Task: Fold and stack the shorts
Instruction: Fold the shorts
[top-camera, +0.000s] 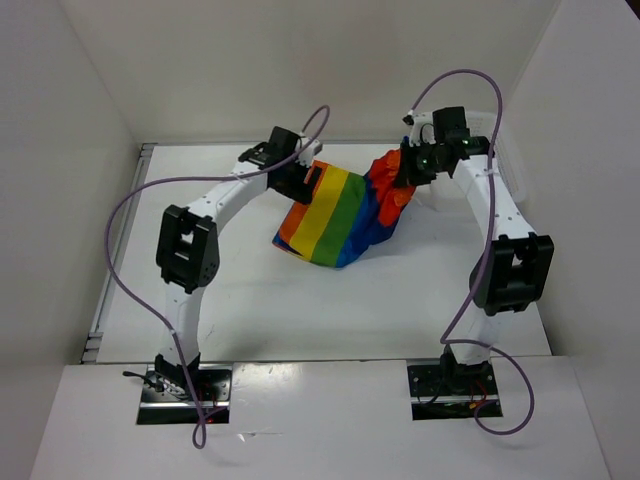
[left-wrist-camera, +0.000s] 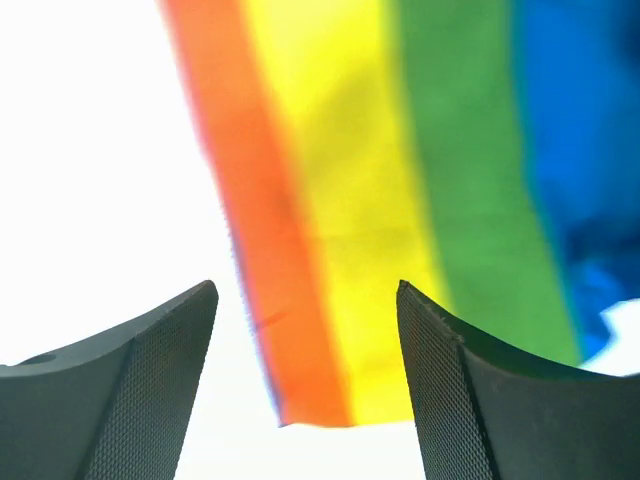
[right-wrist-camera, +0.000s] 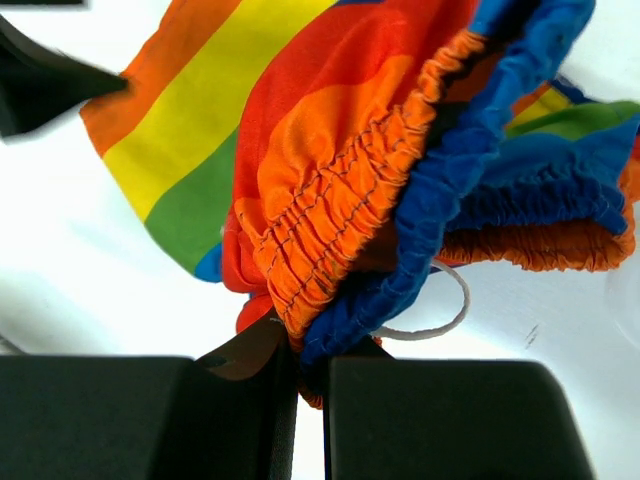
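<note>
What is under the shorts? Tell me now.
White table shows all around the shorts. A thin white loop peeks out below the waistband, which is pinched by the right gripper. Anything beneath the draped fabric itself is covered.

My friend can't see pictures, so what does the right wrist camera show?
The right gripper is shut on the gathered orange and blue waistband of the rainbow-striped shorts, pinched between its two black fingers. A striped leg spreads toward the upper left against the white table.

rainbow-striped shorts (top-camera: 340, 215), orange-red waistband (right-wrist-camera: 340, 215) – blue-edged
</note>
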